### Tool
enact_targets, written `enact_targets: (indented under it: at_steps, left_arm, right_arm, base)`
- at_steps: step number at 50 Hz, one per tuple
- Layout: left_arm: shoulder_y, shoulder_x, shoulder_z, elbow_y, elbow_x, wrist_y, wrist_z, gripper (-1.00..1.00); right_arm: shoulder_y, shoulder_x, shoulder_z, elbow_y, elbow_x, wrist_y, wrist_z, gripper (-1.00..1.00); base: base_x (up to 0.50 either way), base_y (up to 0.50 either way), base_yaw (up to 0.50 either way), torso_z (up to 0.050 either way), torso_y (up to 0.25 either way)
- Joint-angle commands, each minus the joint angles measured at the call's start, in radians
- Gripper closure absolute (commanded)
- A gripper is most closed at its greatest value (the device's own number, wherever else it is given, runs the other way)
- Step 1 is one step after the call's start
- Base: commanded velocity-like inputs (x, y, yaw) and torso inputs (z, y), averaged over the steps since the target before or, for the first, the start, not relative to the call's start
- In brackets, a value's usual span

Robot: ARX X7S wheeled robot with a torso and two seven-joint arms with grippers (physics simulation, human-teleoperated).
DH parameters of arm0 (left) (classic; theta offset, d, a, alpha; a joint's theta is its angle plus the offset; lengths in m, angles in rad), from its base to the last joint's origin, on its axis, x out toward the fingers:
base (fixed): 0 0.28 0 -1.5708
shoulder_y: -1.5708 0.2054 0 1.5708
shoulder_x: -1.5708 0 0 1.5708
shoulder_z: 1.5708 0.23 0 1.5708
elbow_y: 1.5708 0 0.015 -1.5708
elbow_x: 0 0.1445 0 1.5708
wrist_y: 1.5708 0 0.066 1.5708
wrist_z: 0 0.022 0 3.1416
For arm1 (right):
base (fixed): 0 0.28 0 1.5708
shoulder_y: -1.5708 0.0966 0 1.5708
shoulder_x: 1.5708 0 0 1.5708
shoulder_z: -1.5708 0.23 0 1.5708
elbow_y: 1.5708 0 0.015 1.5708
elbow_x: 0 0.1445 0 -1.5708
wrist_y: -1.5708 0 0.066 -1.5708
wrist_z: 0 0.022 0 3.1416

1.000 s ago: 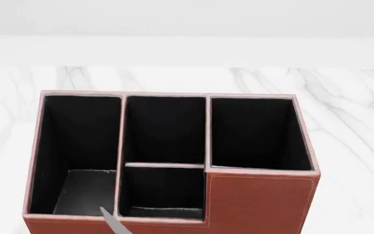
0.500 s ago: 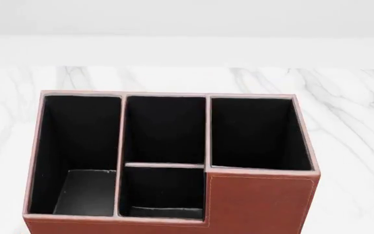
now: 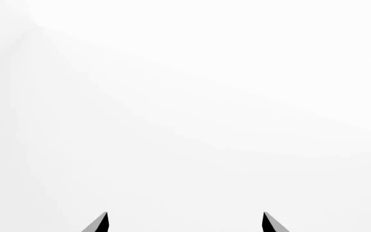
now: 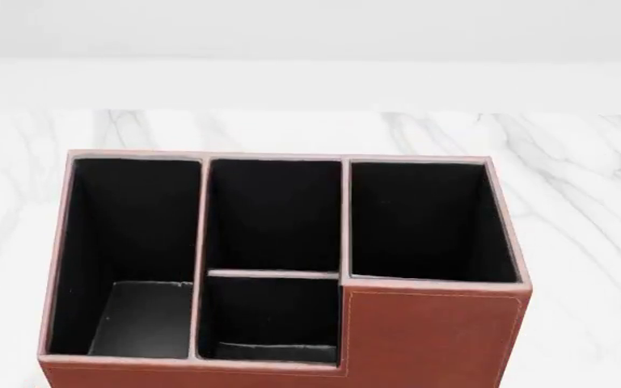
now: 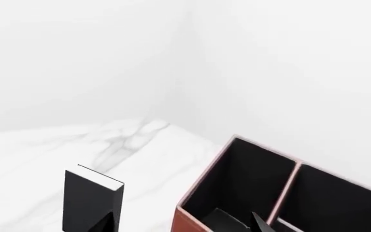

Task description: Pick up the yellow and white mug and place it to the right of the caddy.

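Yellow and white mug: not visible in any of the three views, so its place on the desk cannot be told.

Caddy (image 4: 429, 339) filling most of the head view, standing square on the white marble desk (image 4: 580, 178), well back from the far edge, with bare marble to both sides. Reddish-brown outside, pale stitching down the stepped front panel. Four black-lined compartments, all without contents: a long one on the left running front to back, two in the middle with the lower, shorter one in front, and one at the back right behind the raised front panel. Pinkish rim all round.

Seen again from the right wrist camera: one corner of the caddy (image 5: 208, 174) and two of its compartments, with marble desk (image 5: 44, 145) beyond, reaching to a far corner against plain white walls. Black book (image 5: 89, 203) with white page edges standing upright on the marble, near the caddy's corner but clear of it.

Right gripper (image 5: 184, 224): only the two dark fingertips in frame, spread wide, nothing between them, hanging above the caddy's corner and the book.

Left gripper (image 3: 185, 224): two dark tips likewise spread wide and holding nothing, facing only blank white background.
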Motion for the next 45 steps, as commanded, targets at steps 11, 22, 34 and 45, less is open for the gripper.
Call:
enact_targets:
  at_steps: [11, 22, 34, 45]
  left_arm:
    - [0.000, 0.000, 0.002, 0.000, 0.003, 0.001, 0.001, -1.00]
    - [0.000, 0.000, -0.005, 0.000, -0.005, 0.001, 0.003, -1.00]
    - [0.000, 0.000, -0.006, 0.000, -0.007, 0.001, 0.005, -1.00]
    - [0.000, 0.000, 0.004, 0.000, 0.001, 0.000, 0.004, -1.00]
  right_arm:
    - [-0.081, -0.004, -0.002, 0.053, -0.011, -0.029, -0.043, -1.00]
    - [-0.133, -0.008, -0.013, 0.111, -0.019, -0.060, -0.089, -1.00]
    - [-0.174, 0.003, -0.020, 0.166, -0.013, -0.098, -0.142, -1.00]
    - [-0.211, 0.022, -0.014, 0.244, 0.001, -0.163, -0.212, -1.00]
  base:
    - [0.00, 0.00, 0.00, 0.000, 0.000]
    - [0.00, 0.00, 0.00, 0.000, 0.000]
    - [0.00, 0.00, 0.00, 0.000, 0.000]
    - [0.00, 0.00, 0.00, 0.000, 0.000]
